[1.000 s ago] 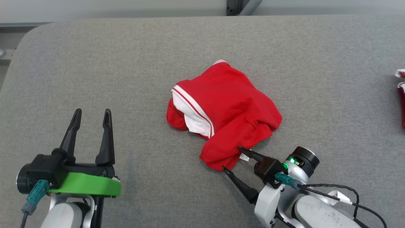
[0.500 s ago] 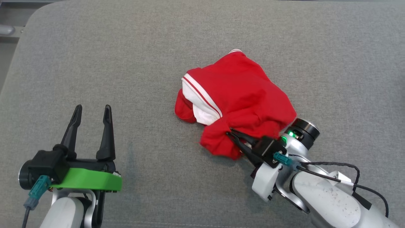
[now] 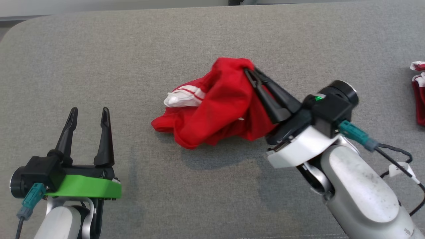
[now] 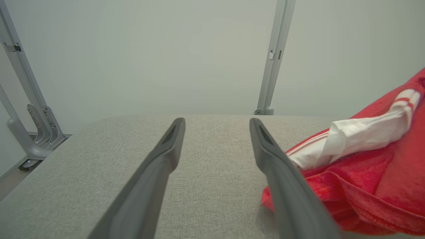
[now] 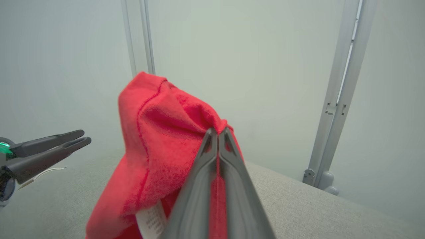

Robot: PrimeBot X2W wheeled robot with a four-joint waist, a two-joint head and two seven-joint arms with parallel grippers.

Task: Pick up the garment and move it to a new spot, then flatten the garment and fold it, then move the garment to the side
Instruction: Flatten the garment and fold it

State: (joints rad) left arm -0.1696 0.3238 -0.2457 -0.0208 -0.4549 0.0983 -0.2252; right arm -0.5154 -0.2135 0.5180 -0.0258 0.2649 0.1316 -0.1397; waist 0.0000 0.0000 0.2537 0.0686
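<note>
- One garment (image 3: pixel 215 109), red with a white striped panel (image 3: pixel 181 96), sits at the middle of the table (image 3: pixel 99 49). Its top bunch is raised off the table and the lower folds seem to touch it.
- My right gripper (image 3: pixel 249 71) is clamped on that raised bunch. My left gripper (image 3: pixel 89 110) is spread apart and holds nothing, over the table's near left part.
- Handling, my guess: light, limp knit that drapes and bunches. For flattening I'd take hems or corners, not mid-cloth.
- Writing: a white care tag (image 5: pixel 151 220) hangs below the pinch, with print too small to read. No brand seen.
- Another red-and-white piece (image 3: pixel 419 93) lies at the table's right edge.
</note>
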